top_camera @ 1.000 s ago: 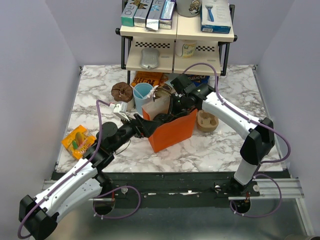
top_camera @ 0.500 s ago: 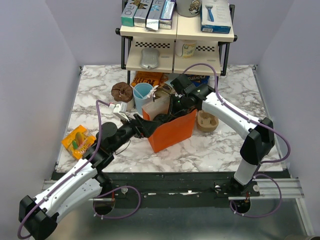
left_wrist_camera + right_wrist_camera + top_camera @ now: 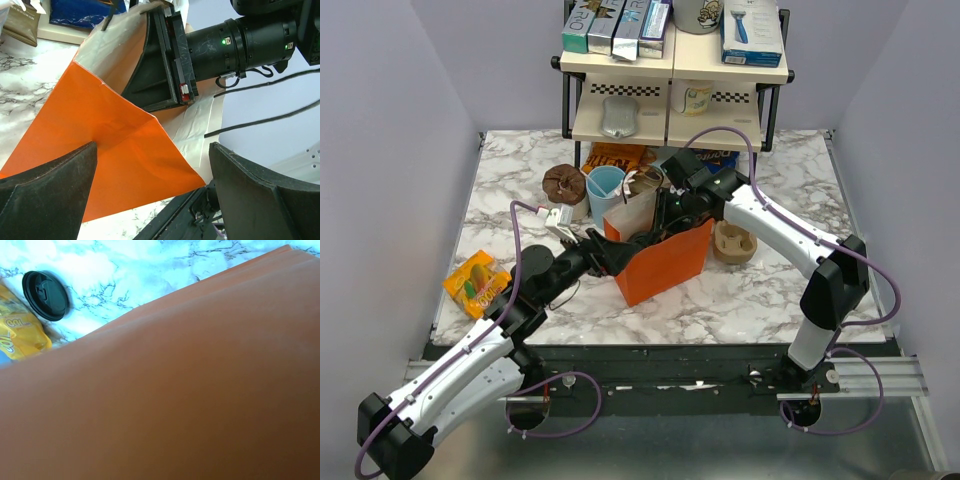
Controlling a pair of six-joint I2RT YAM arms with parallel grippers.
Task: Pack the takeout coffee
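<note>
Orange paper bag [image 3: 665, 262] opening step, probably: left gripper [image 3: 152, 160] released astride its wall; right gripper [image 3: 670, 213] inside, jaws unreadable. Next, grasp takeout coffee [image 3: 46, 295].

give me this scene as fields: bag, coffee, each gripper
bag: orange paper bag, standing on marble table, mouth open
coffee: only round black plastic lid shows, on marble beside yellow packet, outside bag
left gripper: open, straddling bag wall
right gripper: inside bag mouth, open or shut unclear

Left arm [image 3: 480, 350] and right arm [image 3: 780, 225] angle inward, left fingers [image 3: 260, 195] spread.
</note>
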